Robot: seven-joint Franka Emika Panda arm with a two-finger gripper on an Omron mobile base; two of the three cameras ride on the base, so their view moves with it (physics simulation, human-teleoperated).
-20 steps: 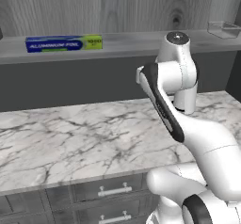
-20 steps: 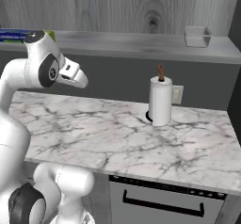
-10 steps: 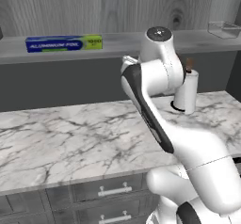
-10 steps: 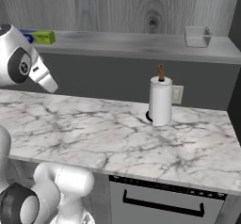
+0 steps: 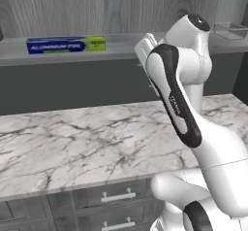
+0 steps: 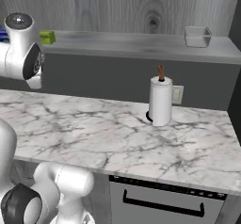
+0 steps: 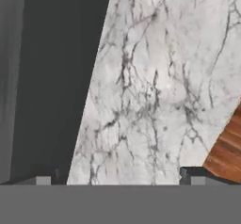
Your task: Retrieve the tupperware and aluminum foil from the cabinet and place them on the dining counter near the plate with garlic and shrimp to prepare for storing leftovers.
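The aluminum foil [image 5: 65, 44] is a long blue box with a lime-green end [image 6: 47, 37], lying on the left of the cabinet shelf [image 5: 121, 41]. The tupperware [image 6: 197, 36], a small clear container, stands on the same shelf board far to the right [image 5: 231, 30]. My arm [image 5: 179, 89] rises in front of the shelf between the two. In the hand view my gripper [image 7: 117, 180] is open, with its fingertips [image 7: 44, 179] far apart and nothing between them. It looks down on the marble worktop [image 7: 155, 77]. The dining counter and the plate with garlic and shrimp are out of view.
A paper towel roll [image 6: 161, 100] on a holder stands at the back of the marble worktop [image 6: 94, 133], next to a wall socket. Grey drawers [image 5: 116, 196] sit below the worktop, with an oven front [image 6: 164, 199] to the right. A dark backsplash [image 7: 52, 77] lies under the shelf.
My arm has swung and turned in front of the shelf, its upper links rising higher. The base and both shelf items have not moved. The jaws stay wide.
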